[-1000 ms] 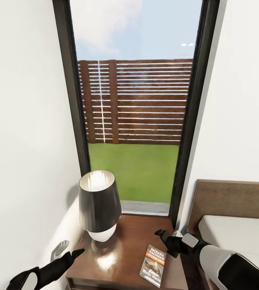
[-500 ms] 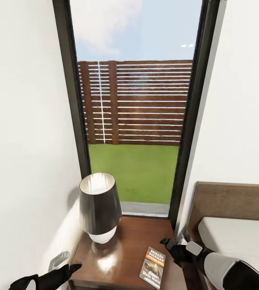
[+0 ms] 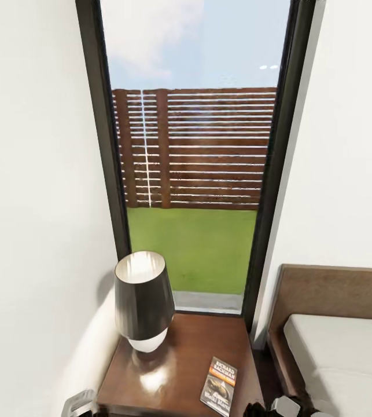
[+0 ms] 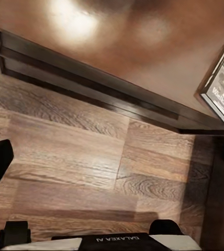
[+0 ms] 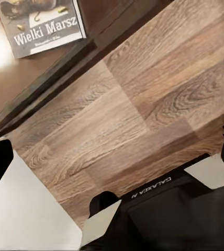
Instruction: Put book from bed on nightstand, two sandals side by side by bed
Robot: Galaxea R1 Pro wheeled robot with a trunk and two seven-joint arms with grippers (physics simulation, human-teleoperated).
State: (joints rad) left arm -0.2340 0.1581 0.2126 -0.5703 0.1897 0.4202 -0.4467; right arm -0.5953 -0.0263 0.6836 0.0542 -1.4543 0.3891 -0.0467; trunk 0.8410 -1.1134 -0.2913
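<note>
The book lies flat on the dark-brown nightstand, near its front right corner; nothing holds it. Its cover also shows in the left wrist view and, reading "Wielki Marsz", in the right wrist view. The bed, with its grey mattress and brown headboard, stands to the right of the nightstand. My left gripper and right gripper hang open over the wood floor in front of the nightstand, with nothing between their fingers. The sandals are out of view.
A black-shaded lamp stands on the nightstand's back left. Behind it is a tall black-framed window onto grass and a fence. A white wall closes the left side. Wood-plank floor lies in front of the nightstand.
Both arms have dropped toward the bottom edge of the head view. The right gripper has drawn back from the book. The book has stayed on the nightstand.
</note>
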